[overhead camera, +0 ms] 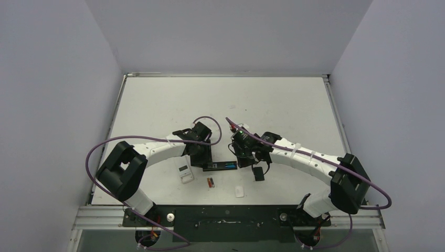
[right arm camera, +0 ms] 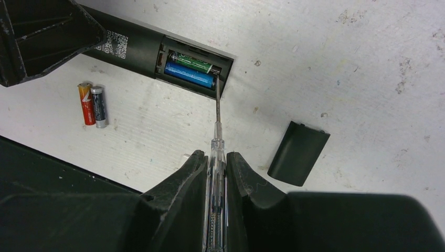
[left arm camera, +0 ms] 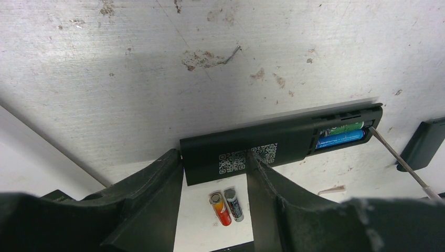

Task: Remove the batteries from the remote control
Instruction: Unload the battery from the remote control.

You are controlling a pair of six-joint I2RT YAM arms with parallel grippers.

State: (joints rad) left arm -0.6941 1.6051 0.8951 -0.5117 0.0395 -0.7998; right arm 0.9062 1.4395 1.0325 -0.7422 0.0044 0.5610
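Observation:
A black remote (overhead camera: pixel 219 166) lies back up with its battery bay open (right arm camera: pixel 194 68). A blue battery (right arm camera: pixel 189 75) and a green one (right arm camera: pixel 191 62) sit in the bay. A reddish-orange battery (right arm camera: pixel 86 103) and a dark battery (right arm camera: pixel 99 106) lie side by side on the table, also seen in the left wrist view (left arm camera: pixel 221 209). My left gripper (left arm camera: pixel 214 156) is open, one fingertip (left arm camera: pixel 257 160) resting on the remote's QR label, the other at its closed end. My right gripper (right arm camera: pixel 216 156) is shut on a clear-handled screwdriver (right arm camera: pixel 216 121), its tip in the bay at the batteries' end.
The black battery cover (right arm camera: pixel 298 152) lies loose right of the remote. A white remote (overhead camera: pixel 184 173) lies to the left beside my left arm. A small white rounded piece (overhead camera: pixel 239 191) lies near the front edge. Walls enclose the table on three sides.

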